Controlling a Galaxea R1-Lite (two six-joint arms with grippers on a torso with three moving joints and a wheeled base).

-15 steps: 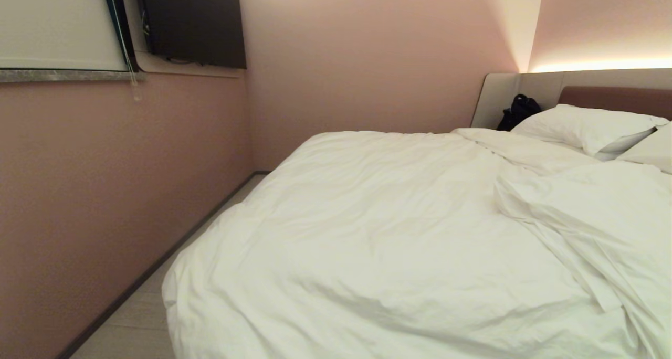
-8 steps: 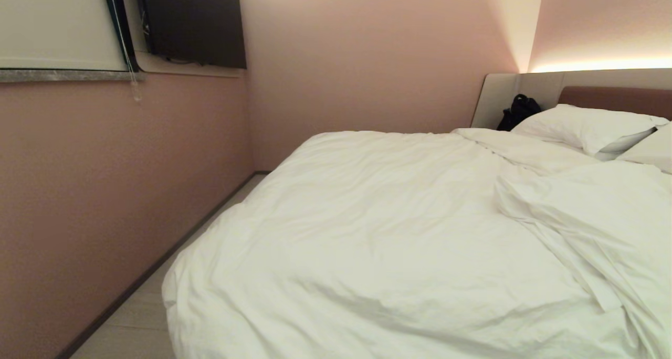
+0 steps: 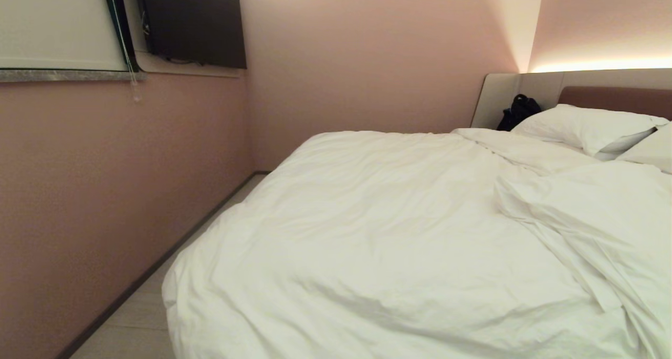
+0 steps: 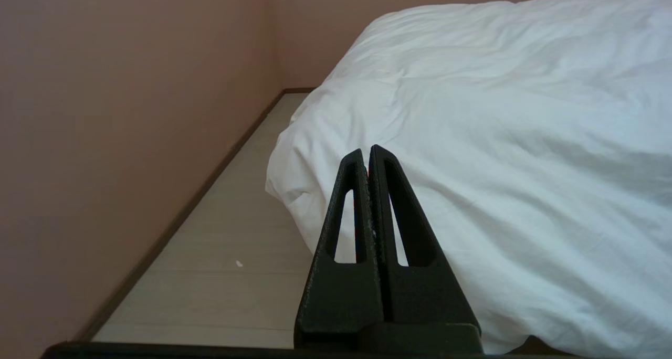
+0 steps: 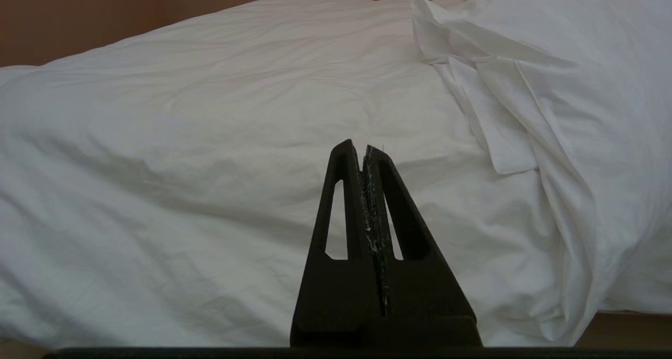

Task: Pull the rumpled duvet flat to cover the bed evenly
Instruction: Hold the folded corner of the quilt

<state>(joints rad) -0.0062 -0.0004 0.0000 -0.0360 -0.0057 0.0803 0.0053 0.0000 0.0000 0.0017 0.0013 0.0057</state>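
The white duvet (image 3: 388,243) lies puffy and wrinkled over most of the bed (image 3: 614,94), its near left corner (image 4: 294,191) hanging toward the floor. On the right it is bunched into a folded-over heap (image 3: 593,217). Neither arm shows in the head view. My left gripper (image 4: 367,151) is shut and empty, level with the duvet's near left corner and short of it. My right gripper (image 5: 357,149) is shut and empty too, facing the duvet's side (image 5: 236,165) just left of the folded heap (image 5: 525,86).
Two white pillows (image 3: 588,125) lie against the mauve headboard. A black bag (image 3: 517,111) sits beside them. A pink wall (image 3: 105,191) runs close along the bed's left, leaving a narrow strip of pale floor (image 4: 236,243). A dark screen (image 3: 194,23) hangs high on that wall.
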